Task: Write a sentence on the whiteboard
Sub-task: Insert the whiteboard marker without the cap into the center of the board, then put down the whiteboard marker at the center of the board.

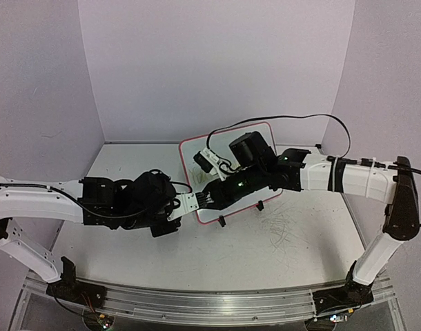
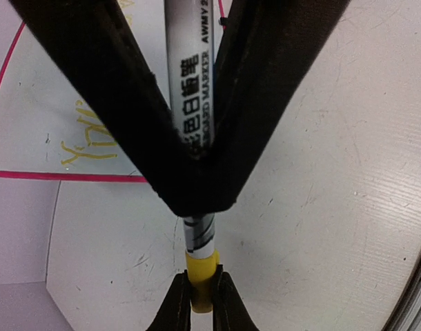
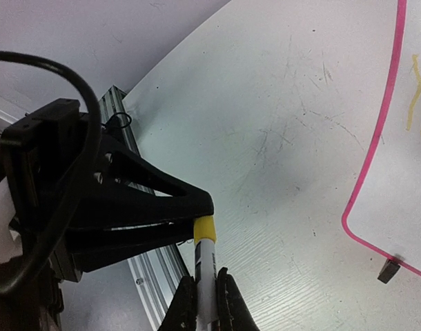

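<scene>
Whiteboard point(image 1: 191, 150) sits central on a scuffed white table point(image 1: 266, 258), lilac walls point(image 1: 217, 62) around; only the start of the yellow sentence point(image 2: 88, 140) shows by its pink rim. The right arm point(image 1: 335, 176) lies across the board, hiding most of it. Just off its left rim, left gripper point(image 2: 200, 295) clamps the marker point(image 2: 190, 69) at its yellow end, right gripper point(image 3: 206, 291) on its barrel.

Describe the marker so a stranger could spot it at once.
Start at the pink-rimmed whiteboard. Just off its edge, the left gripper and right gripper meet. The marker bridges them: white barrel, black print, yellow cap.
</scene>
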Available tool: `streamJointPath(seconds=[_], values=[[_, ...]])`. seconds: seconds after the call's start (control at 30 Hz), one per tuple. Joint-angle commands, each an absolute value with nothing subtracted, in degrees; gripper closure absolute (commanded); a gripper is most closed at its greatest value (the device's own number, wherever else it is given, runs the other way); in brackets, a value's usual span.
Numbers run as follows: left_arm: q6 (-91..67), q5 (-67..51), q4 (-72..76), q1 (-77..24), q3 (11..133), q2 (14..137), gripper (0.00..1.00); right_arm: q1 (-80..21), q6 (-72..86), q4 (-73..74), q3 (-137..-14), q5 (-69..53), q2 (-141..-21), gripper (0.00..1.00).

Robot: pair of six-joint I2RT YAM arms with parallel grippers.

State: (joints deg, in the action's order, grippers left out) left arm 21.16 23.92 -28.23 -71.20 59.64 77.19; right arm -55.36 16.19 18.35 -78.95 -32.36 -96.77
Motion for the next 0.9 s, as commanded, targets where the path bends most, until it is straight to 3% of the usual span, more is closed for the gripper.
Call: streamJointPath(seconds=[0.0,0.23,0.37,0.47,0.63,0.77,0.87], values=[[24.0,27.9,-10.8,-75.8,66.8,77.3,1.0,-59.5,21.0,12.9,-80.4,-40.5,-102.6,1.0],[23.3,30.9,-8.8,-79.4,65.1,77.8,1.0,-60.6,23.6,9.0,-78.7,-40.5,-102.7,1.0],[18.1,33.7,-9.8,-79.4,62.4,74.0,0.97,-56.9,24.1,7.6,-72.4,-36.6,-94.9,1.0],[11.8,36.4,-10.4,-79.4,59.7,69.4,0.73,-49.7,23.5,7.1,-64.1,-33.3,-85.2,1.0],[2.9,37.4,-10.9,-78.1,57.3,62.5,0.42,-33.7,19.8,10.3,-55.0,-26.7,-66.4,1.0],[-3.8,31.5,-11.3,-72.3,58.3,61.5,0.3,-18.2,19.7,14.6,-50.9,-19.3,-60.3,1.0],[-6.9,27.3,-11.3,-67.8,59.3,62.9,0.26,-5.7,23.7,13.6,-45.6,-16.6,-59.7,1.0]])
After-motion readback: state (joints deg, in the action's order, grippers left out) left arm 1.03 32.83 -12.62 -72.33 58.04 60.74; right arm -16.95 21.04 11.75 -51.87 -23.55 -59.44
